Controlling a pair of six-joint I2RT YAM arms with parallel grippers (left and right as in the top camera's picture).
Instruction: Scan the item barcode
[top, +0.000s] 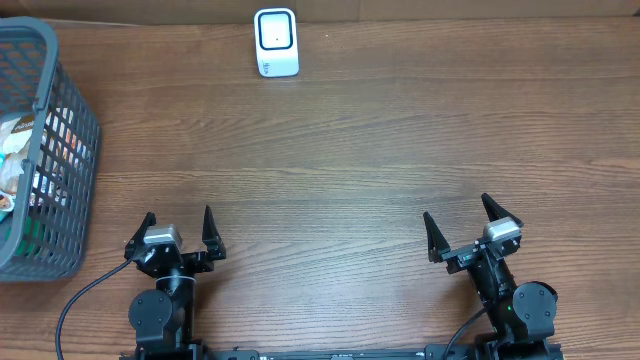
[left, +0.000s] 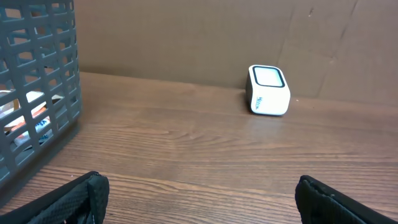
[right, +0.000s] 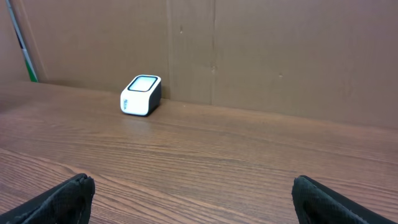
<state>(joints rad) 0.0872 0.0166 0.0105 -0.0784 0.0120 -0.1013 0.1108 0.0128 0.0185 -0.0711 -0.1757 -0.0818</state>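
Note:
A small white barcode scanner (top: 276, 42) with a dark-framed window stands at the table's far edge, centre; it shows too in the left wrist view (left: 268, 91) and the right wrist view (right: 141, 95). Packaged items (top: 22, 165) lie inside a grey plastic basket (top: 72, 170) at the far left; no barcode is readable. My left gripper (top: 178, 232) sits open at the near edge, left of centre, nothing between its fingers (left: 74, 199). Right of centre at the near edge my right gripper (top: 468, 226) is open too, fingers (right: 323, 198) wide apart and empty.
The basket's slatted wall (left: 37, 74) rises at the left of the left wrist view. A brown cardboard backdrop (right: 249, 50) runs behind the table's far edge. Wood-grain tabletop (top: 340, 160) lies between the grippers and the scanner.

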